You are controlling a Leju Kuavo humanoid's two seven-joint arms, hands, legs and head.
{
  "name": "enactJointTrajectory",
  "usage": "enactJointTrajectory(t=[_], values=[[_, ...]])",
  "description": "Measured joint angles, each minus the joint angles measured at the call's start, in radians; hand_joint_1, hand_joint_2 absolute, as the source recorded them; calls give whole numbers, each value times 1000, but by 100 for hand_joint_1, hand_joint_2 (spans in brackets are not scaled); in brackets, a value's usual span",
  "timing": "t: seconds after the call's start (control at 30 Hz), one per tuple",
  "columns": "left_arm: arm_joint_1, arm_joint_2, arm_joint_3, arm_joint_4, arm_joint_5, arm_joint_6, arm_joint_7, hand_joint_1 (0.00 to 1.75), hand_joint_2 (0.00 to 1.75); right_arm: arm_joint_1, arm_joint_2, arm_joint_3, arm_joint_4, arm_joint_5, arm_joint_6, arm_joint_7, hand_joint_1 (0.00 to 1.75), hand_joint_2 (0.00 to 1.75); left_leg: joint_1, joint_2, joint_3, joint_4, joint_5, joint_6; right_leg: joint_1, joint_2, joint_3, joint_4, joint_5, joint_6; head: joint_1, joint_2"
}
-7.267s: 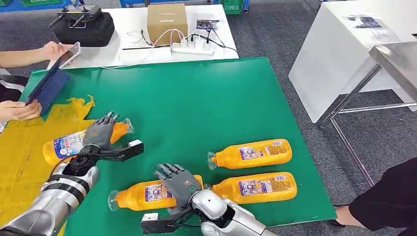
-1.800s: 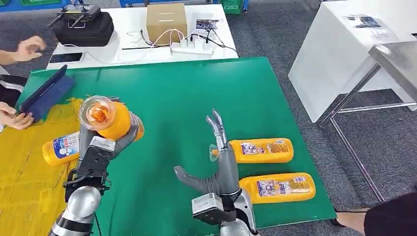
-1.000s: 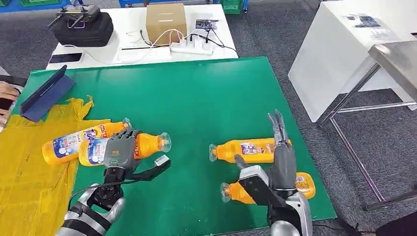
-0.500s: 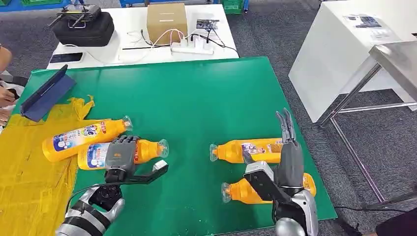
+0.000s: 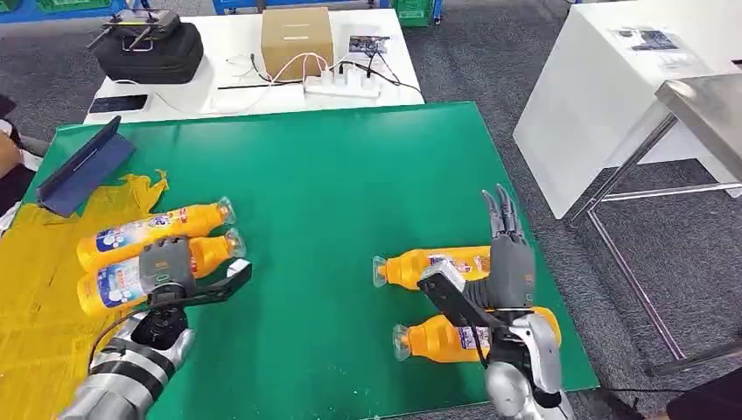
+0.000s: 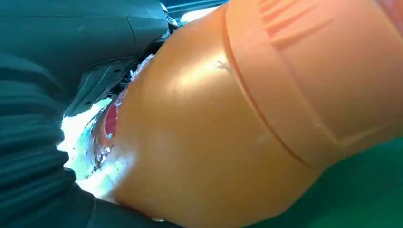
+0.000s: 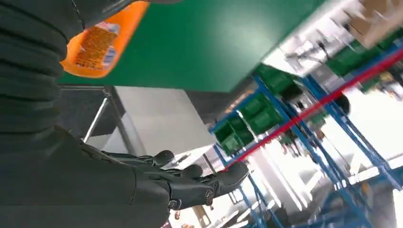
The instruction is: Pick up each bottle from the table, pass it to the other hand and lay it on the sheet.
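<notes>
My left hand (image 5: 166,265) grips an orange bottle (image 5: 118,282) that lies with its base over the edge of the yellow sheet (image 5: 44,337), cap toward the green table (image 5: 332,192). In the left wrist view this bottle (image 6: 228,118) presses close against the hand (image 6: 43,104). A second orange bottle (image 5: 149,230) lies on the sheet just behind it. At the right, my right hand (image 5: 507,258) stands open, fingers toward the table's far side, above two more orange bottles (image 5: 411,267) (image 5: 437,341). One of them (image 7: 100,42) shows behind the hand (image 7: 157,185) in the right wrist view.
A blue folded tablet case (image 5: 83,166) lies at the table's far left, with a person's arm (image 5: 9,157) beside it. Behind the green table stands a white table with a black bag (image 5: 144,44), a cardboard box (image 5: 297,35) and a power strip (image 5: 341,83).
My left hand has carried its bottle leftward and down, next to the first bottle at the sheet's edge. My right hand has swung right and now stands over the two remaining bottles.
</notes>
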Motion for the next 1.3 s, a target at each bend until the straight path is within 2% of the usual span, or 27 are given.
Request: enactJointTrajectory(t=[0.3,0.7,0.73,0.93,1.1,1.3], values=[[-38,6,39,86,-3,57,11,0,175,-49,-58,37,112,22,110,47,0,175,-1,-1,-1,0,0,0,-1,0,0,0,0,0,0,0],[-47,0,53,109,-7,76,-17,0,175,-61,-98,60,164,23,146,68,0,175,-1,-1,0,0,0,0,0,0,1,0,0,0,0,0],[-46,-2,54,111,-8,79,-23,0,0,-62,-101,61,166,23,151,70,0,175,-1,-1,0,0,0,0,0,0,1,0,0,0,0,0],[-43,-21,61,111,6,120,-105,0,0,-70,-133,65,198,23,188,75,0,175,-1,-1,-1,0,0,1,-1,0,0,0,0,0,0,0],[8,-81,87,-4,140,186,-328,0,0,-76,-183,71,251,18,220,67,0,175,-2,-4,-2,1,0,1,-1,-3,0,-1,0,1,0,0],[40,-111,93,-102,163,186,-344,0,0,-77,-211,74,280,19,220,67,0,175,-2,-4,-2,1,-1,1,-1,-2,0,-1,0,1,0,0]])
